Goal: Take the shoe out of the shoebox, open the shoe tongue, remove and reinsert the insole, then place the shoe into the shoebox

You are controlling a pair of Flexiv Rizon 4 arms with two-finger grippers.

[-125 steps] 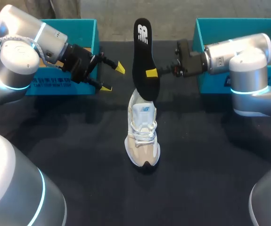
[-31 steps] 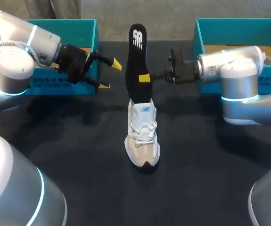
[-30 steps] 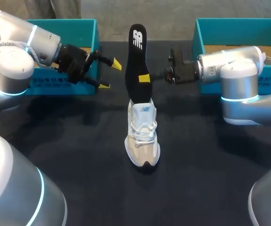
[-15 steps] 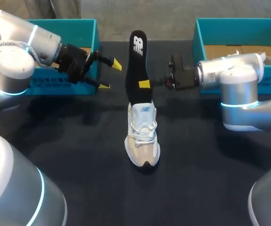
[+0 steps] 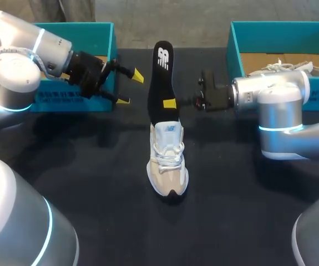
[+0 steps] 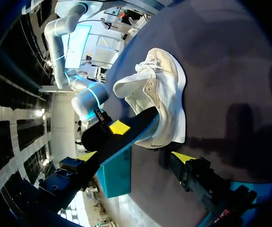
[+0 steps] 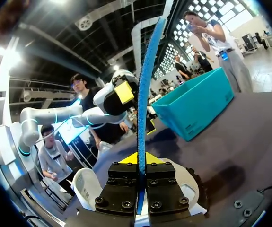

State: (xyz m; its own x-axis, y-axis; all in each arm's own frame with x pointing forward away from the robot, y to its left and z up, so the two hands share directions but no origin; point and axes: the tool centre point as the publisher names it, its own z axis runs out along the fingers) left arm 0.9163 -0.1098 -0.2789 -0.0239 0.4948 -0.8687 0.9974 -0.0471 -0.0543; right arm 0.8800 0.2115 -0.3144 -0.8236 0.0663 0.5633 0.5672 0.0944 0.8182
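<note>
Right fingers (image 5: 169, 103) pinch the black insole (image 5: 160, 72) at mid-length; it stands upright with its lower end at the mouth of the shoe (image 5: 168, 160), mid-counter (image 5: 92, 177). Left fingers (image 5: 138, 77), spread and empty, hang at the shoe's 10 o'clock. The shoebox (image 5: 281, 29) is at 2 o'clock. The insole looks light, thin and bendy, so grip near the entering end to limit buckling.

Our left silver arm (image 5: 20, 61) comes in from the left side. Black yellow-tipped left end effector (image 5: 130, 88) points toward the middle, fingers spread wide, nothing between them. Our right silver arm (image 5: 276, 94) reaches in level. Right end effector (image 5: 170, 103) is pinched on the upright black foam insole (image 5: 160, 66) from both sides.
</note>
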